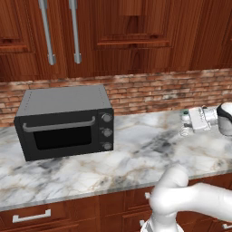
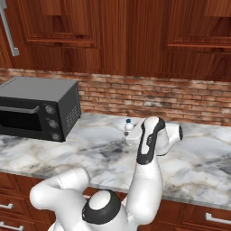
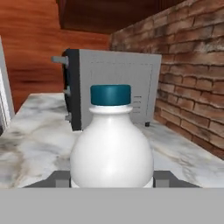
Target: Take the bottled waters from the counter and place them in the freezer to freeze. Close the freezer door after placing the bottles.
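PINCER (image 1: 185, 123): closed on whitish water bottle (image 3: 112, 148), apparently at its lower body | BOTTLE: upright on marble surface (image 1: 136, 154), blue cap up, near brick backsplash (image 2: 149, 97) | TOASTER OVEN (image 1: 65, 122): well apart, on surface

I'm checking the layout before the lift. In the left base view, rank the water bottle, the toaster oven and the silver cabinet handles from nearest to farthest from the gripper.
1. The water bottle, between the fingers of the gripper, at the right of the counter.
2. The toaster oven, on the counter far to the left.
3. The cabinet handles, high on the upper left cabinets.
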### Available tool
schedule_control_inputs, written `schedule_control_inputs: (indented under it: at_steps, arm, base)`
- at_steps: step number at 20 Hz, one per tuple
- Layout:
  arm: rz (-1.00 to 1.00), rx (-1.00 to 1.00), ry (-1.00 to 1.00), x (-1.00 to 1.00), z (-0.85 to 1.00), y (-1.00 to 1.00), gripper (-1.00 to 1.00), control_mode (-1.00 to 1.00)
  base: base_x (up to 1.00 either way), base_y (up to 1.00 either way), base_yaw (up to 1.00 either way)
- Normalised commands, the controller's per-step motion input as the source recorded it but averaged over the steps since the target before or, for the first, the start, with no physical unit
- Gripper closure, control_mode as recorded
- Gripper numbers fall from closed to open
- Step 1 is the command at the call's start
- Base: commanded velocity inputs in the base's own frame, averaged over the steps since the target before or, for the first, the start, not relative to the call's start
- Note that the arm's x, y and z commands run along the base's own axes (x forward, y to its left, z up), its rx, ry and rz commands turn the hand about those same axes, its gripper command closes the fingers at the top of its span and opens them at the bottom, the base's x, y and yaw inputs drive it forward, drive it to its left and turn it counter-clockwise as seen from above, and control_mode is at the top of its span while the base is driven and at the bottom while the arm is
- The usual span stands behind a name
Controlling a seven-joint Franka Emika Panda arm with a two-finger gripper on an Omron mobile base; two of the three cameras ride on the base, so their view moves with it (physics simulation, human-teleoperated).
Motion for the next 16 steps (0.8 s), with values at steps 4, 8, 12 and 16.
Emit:
schedule_control_inputs:
  at_steps: [4,8,12,16]
  arm:
    - [-0.19,0.13,-0.24,-1.0,0.97,0.0,1.0,-1.0]
    - [-0.1,0.0,-0.22,-1.0,0.95,0.06,1.0,-1.0]
    - [0.01,0.0,-0.02,-1.0,0.57,0.46,1.0,-1.0]
    - [0.07,0.0,0.03,-1.0,0.28,0.66,1.0,-1.0]
  base:
    - [0.0,0.0,0.0]
    - [0.0,0.0,0.0]
    - [0.0,0.0,0.0]
    - [0.0,0.0,0.0]
